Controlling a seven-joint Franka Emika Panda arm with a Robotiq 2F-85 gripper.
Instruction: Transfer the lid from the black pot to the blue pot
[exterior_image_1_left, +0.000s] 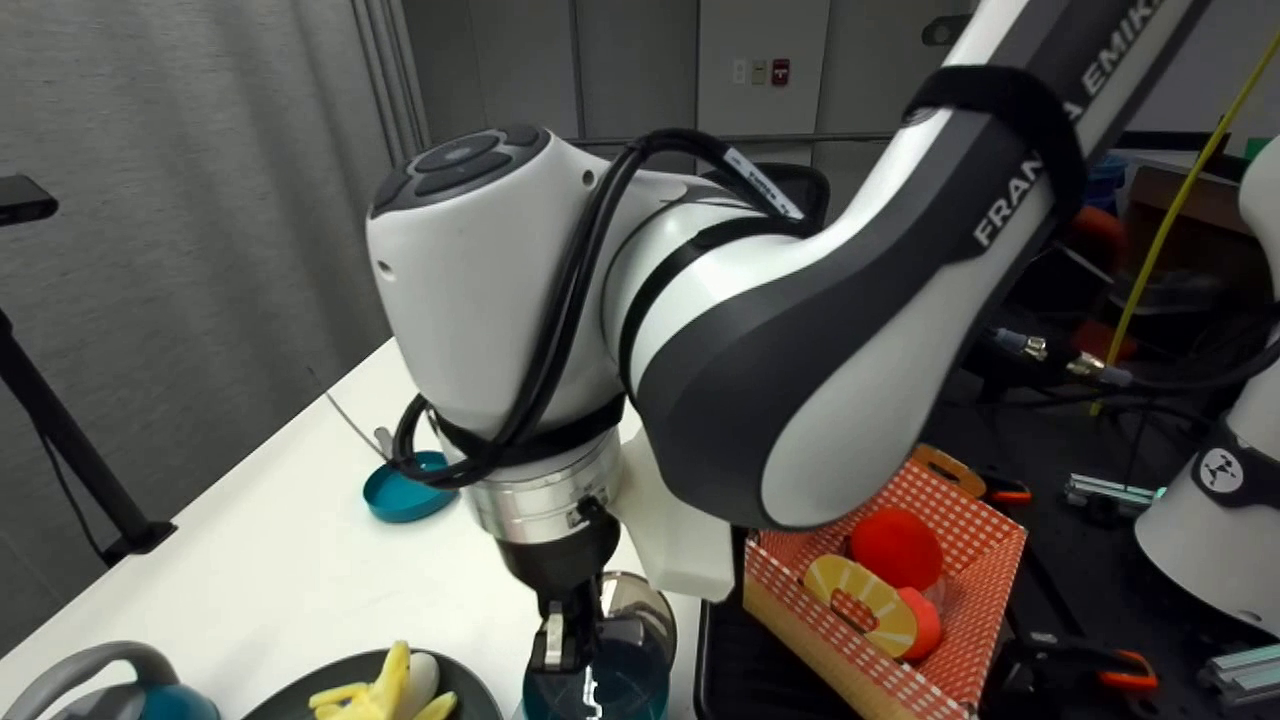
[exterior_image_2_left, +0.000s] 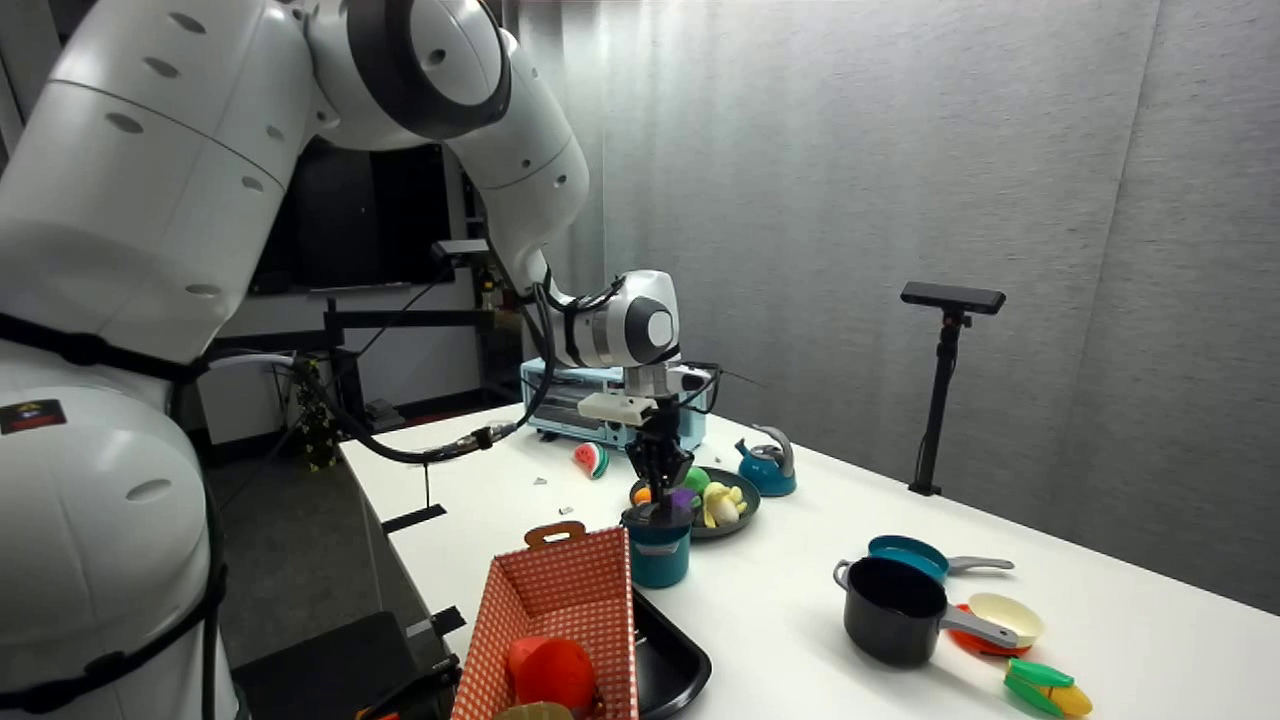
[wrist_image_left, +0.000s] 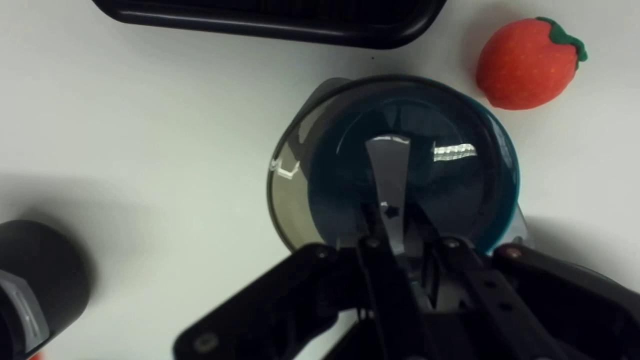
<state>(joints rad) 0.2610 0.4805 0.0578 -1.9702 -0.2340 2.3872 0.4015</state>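
The see-through lid (wrist_image_left: 389, 155) is at the mouth of the blue pot (wrist_image_left: 513, 200) and sits off-centre to the left in the wrist view. Both also show in the exterior views: the lid (exterior_image_2_left: 655, 514) above the blue pot (exterior_image_2_left: 660, 566), and the lid (exterior_image_1_left: 640, 600) reaching past the blue pot (exterior_image_1_left: 638, 705). Whether the lid touches the rim is unclear. My gripper (wrist_image_left: 394, 215) is shut on the lid's upright handle; it points down in both exterior views (exterior_image_2_left: 658, 498) (exterior_image_1_left: 572, 645). The black pot (exterior_image_2_left: 893, 615) stands apart, open-topped; part of it (wrist_image_left: 45, 285) shows in the wrist view.
A black tray (wrist_image_left: 270, 27) and a strawberry (wrist_image_left: 527, 65) lie close to the blue pot. A checked basket (exterior_image_2_left: 575, 580) stands by the tray. A food-filled pan (exterior_image_2_left: 750, 510) and a kettle (exterior_image_2_left: 768, 470) stand behind. A teal pan (exterior_image_2_left: 905, 553) is behind the black pot.
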